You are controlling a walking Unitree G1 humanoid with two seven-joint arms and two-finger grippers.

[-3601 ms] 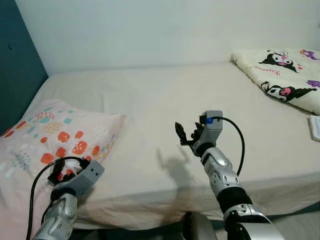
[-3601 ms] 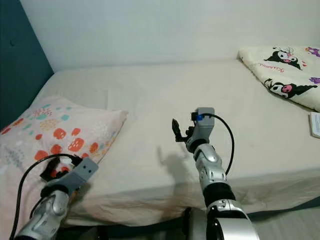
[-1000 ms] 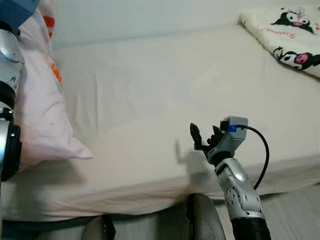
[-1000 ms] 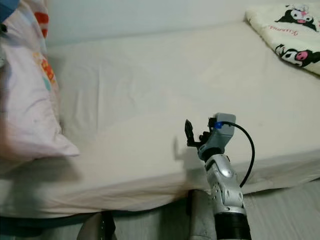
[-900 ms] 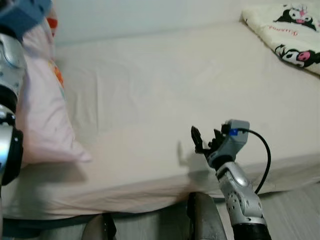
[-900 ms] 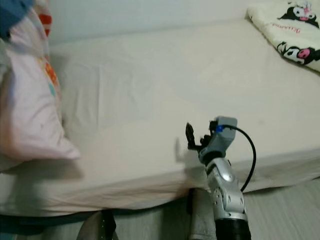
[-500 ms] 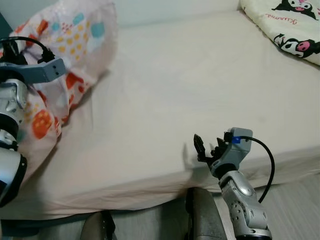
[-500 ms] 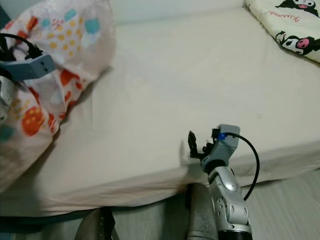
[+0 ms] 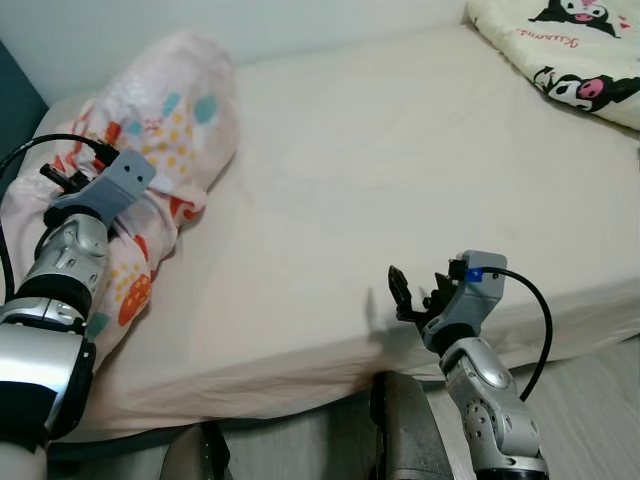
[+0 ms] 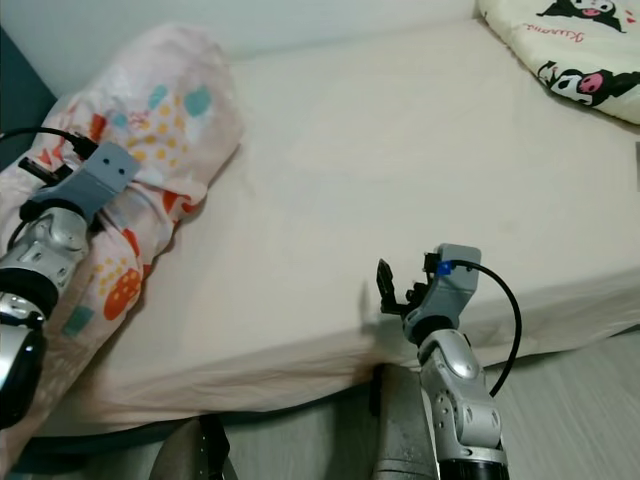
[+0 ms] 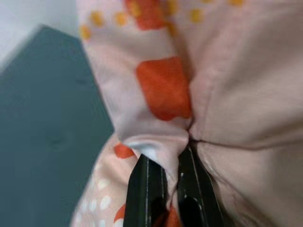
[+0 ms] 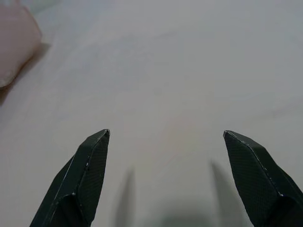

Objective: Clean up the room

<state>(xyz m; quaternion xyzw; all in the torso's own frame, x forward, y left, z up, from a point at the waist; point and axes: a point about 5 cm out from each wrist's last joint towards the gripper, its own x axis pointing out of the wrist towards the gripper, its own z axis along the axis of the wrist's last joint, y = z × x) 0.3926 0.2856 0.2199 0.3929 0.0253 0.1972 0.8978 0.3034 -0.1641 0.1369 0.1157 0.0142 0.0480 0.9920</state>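
One pillow (image 9: pixel 170 130), pale pink with orange, yellow and teal spots, lies bunched lengthwise along the left side of the bed (image 9: pixel 400 160), near the dark teal wall (image 9: pixel 15 115). Its upper end is plump and rounded; its lower end drapes toward the front edge of the mattress.

Left gripper (image 11: pixel 168 156): at the pillow's left flank, both black fingers (image 11: pixel 147 189) pinched together on a fold of the pillowcase fabric, an orange patch just beyond the tips. The silver left arm (image 9: pixel 60 280) rises from the lower left with a grey wrist housing (image 9: pixel 110 185) and a black cable looping behind it.

Right gripper (image 12: pixel 165 142): hovering just over the front edge of the bed, fingers (image 12: pixel 85 175) spread wide with nothing between them, pointed across the bare cream sheet. Its shadow falls on the sheet just beside it. The grey wrist block (image 9: pixel 475 285) carries a blue dot and a black cable (image 9: pixel 535 320) arcing down the right arm.

One folded blanket (image 9: pixel 570 50), cream with black-and-pink cartoon figures, sits at the far right corner of the bed, well apart from the pillow.

Grey floor (image 9: pixel 600 400) shows below the mattress edge at lower right.
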